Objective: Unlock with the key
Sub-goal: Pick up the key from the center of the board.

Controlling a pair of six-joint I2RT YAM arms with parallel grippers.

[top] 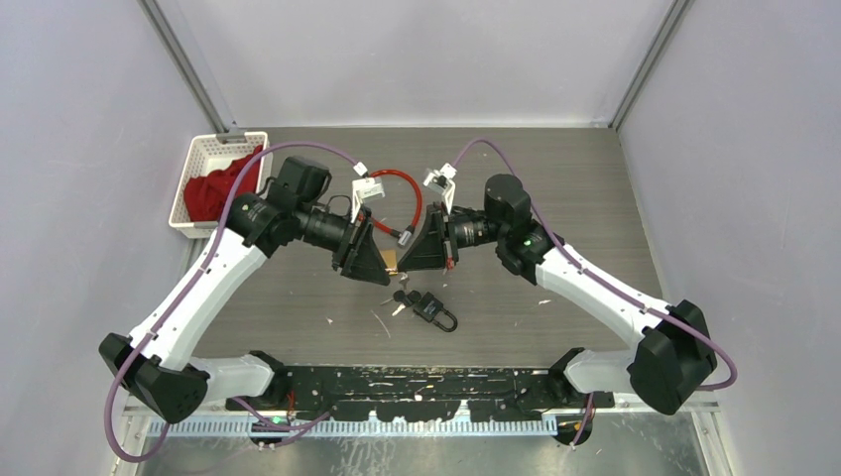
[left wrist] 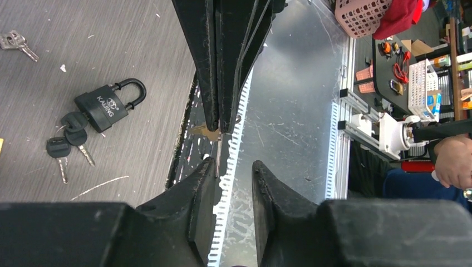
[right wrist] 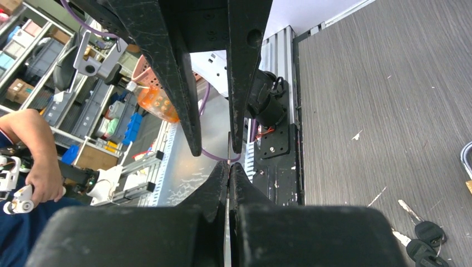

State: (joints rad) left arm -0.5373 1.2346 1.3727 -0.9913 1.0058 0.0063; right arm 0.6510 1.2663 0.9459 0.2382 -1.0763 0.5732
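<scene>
A black padlock [top: 436,309] lies on the table with its shackle closed and black-headed keys [top: 402,296] beside it; it also shows in the left wrist view [left wrist: 106,105] with the keys [left wrist: 69,136]. My two grippers meet tip to tip above the table, just behind the padlock. My right gripper [right wrist: 229,164] is shut on a thin metal blade [right wrist: 229,146], seen edge-on, which looks like a key. My left gripper [left wrist: 232,162] is open, its fingers on either side of that blade and apart from it. The blade's head is hidden.
A red cable lock [top: 397,198] lies behind the grippers. A white basket [top: 203,159] with red cloth stands at the back left. Another small key bunch [left wrist: 14,40] lies on the table. The black base rail [top: 417,382] runs along the near edge.
</scene>
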